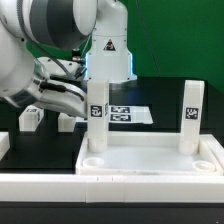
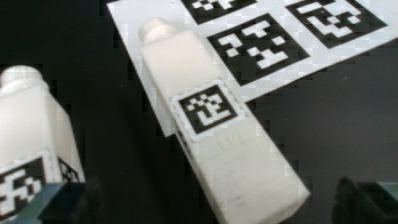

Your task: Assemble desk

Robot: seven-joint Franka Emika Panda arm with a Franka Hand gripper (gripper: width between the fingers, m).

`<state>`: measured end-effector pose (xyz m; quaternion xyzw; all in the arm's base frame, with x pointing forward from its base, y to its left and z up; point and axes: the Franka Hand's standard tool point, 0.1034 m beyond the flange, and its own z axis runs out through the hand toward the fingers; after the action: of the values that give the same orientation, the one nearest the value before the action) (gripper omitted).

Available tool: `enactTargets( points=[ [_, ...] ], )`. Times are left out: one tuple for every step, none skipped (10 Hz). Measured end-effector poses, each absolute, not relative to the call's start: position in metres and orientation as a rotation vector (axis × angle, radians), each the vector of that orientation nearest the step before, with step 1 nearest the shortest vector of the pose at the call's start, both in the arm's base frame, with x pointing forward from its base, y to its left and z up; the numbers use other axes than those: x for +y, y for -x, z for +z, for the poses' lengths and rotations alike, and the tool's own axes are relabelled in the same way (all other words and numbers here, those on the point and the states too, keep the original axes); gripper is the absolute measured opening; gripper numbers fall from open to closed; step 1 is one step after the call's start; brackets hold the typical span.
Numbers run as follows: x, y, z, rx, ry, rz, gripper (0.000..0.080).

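Observation:
The white tabletop panel point(image 1: 150, 165) lies rim-up at the front of the exterior view. Two white tagged legs stand upright in its far corner sockets, one on the left point(image 1: 97, 118) and one on the right point(image 1: 191, 115). In the wrist view a loose leg point(image 2: 214, 125) lies on the black table, its narrow tip over the marker board's edge. My gripper point(image 2: 205, 205) is open around its wide end, and both dark fingers point(image 2: 365, 200) stand clear of it. Another loose leg point(image 2: 32, 130) lies beside it. In the exterior view the gripper point(image 1: 80, 106) is just left of the left upright leg, its fingers hidden behind the hand.
The marker board point(image 1: 128, 113) lies behind the tabletop and also shows in the wrist view point(image 2: 294, 35). The loose legs point(image 1: 30, 118) lie at the exterior view's left. A long white rail point(image 1: 40, 185) runs along the front. The arm fills the upper left.

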<state>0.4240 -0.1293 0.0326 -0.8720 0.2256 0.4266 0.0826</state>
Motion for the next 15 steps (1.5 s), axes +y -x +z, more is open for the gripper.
enactTargets(
  points=[
    [-0.127, -0.423, 0.03, 0.671, 2.602, 1.28, 0.0649],
    [-0.126, -0.422, 0.027, 0.669, 2.605, 1.28, 0.0649],
    [-0.126, -0.421, 0.025, 0.67, 2.608, 1.279, 0.0649],
    [-0.126, -0.42, 0.023, 0.67, 2.611, 1.277, 0.0649],
    [-0.126, -0.42, 0.021, 0.671, 2.616, 1.272, 0.0649],
    [-0.127, -0.419, 0.018, 0.672, 2.615, 1.276, 0.0649],
    [-0.127, -0.417, 0.015, 0.674, 2.614, 1.283, 0.0649],
    [-0.127, -0.416, 0.014, 0.674, 2.612, 1.289, 0.0649],
    [-0.127, -0.415, 0.013, 0.676, 2.609, 1.294, 0.0649],
    [-0.127, -0.413, 0.011, 0.678, 2.606, 1.3, 0.0649],
    [-0.128, -0.411, 0.011, 0.68, 2.599, 1.308, 0.0649],
    [-0.128, -0.41, 0.011, 0.682, 2.595, 1.312, 0.0649],
    [-0.128, -0.41, 0.011, 0.683, 2.594, 1.312, 0.0649],
    [-0.129, -0.41, 0.011, 0.683, 2.596, 1.309, 0.0649],
    [-0.129, -0.411, 0.011, 0.683, 2.597, 1.308, 0.0561]
  ],
)
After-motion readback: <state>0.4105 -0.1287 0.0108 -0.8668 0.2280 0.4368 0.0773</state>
